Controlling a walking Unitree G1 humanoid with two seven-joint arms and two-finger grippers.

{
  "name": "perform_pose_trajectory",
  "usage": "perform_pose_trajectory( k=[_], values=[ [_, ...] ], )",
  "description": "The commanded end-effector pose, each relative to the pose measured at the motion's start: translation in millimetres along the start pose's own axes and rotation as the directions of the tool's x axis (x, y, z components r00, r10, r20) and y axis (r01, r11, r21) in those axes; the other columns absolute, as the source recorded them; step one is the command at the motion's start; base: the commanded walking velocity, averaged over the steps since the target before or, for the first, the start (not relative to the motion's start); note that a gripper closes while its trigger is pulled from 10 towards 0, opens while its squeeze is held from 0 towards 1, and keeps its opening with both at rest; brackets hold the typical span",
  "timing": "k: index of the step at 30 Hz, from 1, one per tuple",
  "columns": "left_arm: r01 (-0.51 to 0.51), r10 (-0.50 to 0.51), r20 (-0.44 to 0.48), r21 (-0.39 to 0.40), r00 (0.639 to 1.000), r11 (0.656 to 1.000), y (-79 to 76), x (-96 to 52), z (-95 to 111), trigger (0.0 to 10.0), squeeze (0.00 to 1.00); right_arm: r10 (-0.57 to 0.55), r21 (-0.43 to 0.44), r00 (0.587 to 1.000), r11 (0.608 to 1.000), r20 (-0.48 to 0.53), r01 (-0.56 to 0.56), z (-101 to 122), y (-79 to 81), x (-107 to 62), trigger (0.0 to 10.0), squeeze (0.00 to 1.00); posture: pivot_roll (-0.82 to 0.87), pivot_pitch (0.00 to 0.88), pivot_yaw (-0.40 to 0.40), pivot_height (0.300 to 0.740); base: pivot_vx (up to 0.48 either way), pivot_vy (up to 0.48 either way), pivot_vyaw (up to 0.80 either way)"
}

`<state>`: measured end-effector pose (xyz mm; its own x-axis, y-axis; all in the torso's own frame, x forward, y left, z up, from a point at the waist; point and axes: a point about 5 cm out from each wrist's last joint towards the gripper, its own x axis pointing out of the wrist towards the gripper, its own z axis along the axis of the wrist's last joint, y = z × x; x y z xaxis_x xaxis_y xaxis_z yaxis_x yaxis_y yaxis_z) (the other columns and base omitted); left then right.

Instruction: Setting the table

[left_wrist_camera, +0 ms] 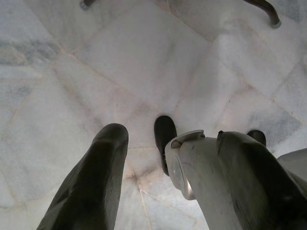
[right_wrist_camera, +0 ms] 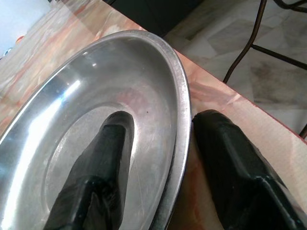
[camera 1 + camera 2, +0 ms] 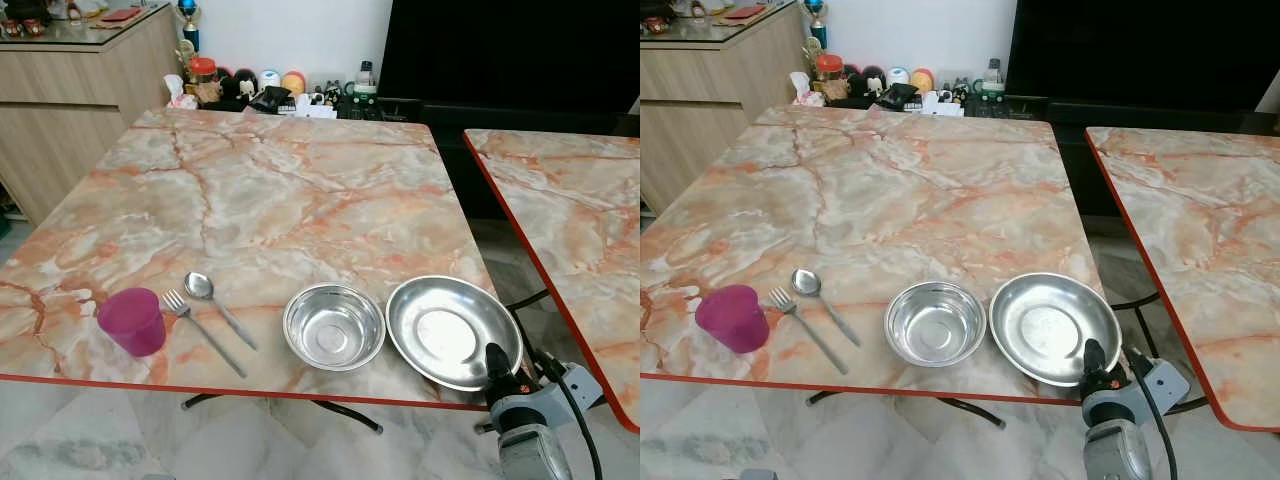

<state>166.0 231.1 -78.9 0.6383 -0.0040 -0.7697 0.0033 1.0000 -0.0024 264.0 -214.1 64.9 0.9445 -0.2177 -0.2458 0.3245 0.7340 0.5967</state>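
Observation:
A steel plate (image 3: 445, 330) lies at the near right corner of the marble table (image 3: 280, 190). A steel bowl (image 3: 333, 326) sits just left of it. Further left lie a spoon (image 3: 212, 300) and a fork (image 3: 198, 328), then a purple cup (image 3: 132, 321) near the front edge. My right gripper (image 3: 495, 362) is at the plate's near right rim. In the right wrist view its fingers (image 2: 108, 158) straddle the plate's rim (image 2: 180, 120), one inside and one outside, open with a gap on both sides. My left gripper (image 1: 172, 134) hangs open over the floor.
A second marble table (image 3: 570, 210) stands to the right across a narrow gap. A wooden cabinet (image 3: 70, 110) is at the far left. Jars and small clutter (image 3: 260, 90) line the far edge, by a dark TV (image 3: 510, 50). Table legs (image 3: 340, 412) cross the tiled floor below.

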Motion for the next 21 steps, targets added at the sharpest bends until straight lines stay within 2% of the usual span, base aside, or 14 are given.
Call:
perform_pose_trajectory(
  k=[1,2,18,21],
  values=[
    [0.007,-0.007,-0.044,0.006,0.999,1.0,-1.5,-2.0,-10.2,10.0,0.0,-0.032,-0.003,0.999,0.999,-0.034,0.032,-7.0,-5.7,-0.5,7.6,0.0,-0.05,0.108,-0.034,0.74,0.0,0.0,0.0],
    [0.01,-0.009,-0.046,0.009,0.999,1.0,-2.1,-2.0,-10.5,10.0,0.0,-0.03,-0.005,0.999,1.0,-0.032,0.03,-6.9,-4.8,0.0,0.0,0.0,-0.05,0.11,-0.034,0.74,0.0,0.0,0.0],
    [0.009,-0.008,-0.064,0.011,0.998,1.0,0.2,-4.2,-16.0,10.0,0.0,-0.023,-0.013,0.999,1.0,-0.029,0.022,-8.1,-0.7,2.9,0.0,0.0,-0.05,0.11,-0.035,0.74,0.0,0.0,0.0],
    [0.008,-0.007,-0.067,0.015,0.998,1.0,3.1,-5.5,-17.3,10.0,0.0,-0.033,-0.013,0.999,0.999,0.002,0.033,-4.0,-0.8,3.7,0.0,0.0,-0.05,0.108,-0.035,0.74,0.0,0.0,0.0]
  ],
)
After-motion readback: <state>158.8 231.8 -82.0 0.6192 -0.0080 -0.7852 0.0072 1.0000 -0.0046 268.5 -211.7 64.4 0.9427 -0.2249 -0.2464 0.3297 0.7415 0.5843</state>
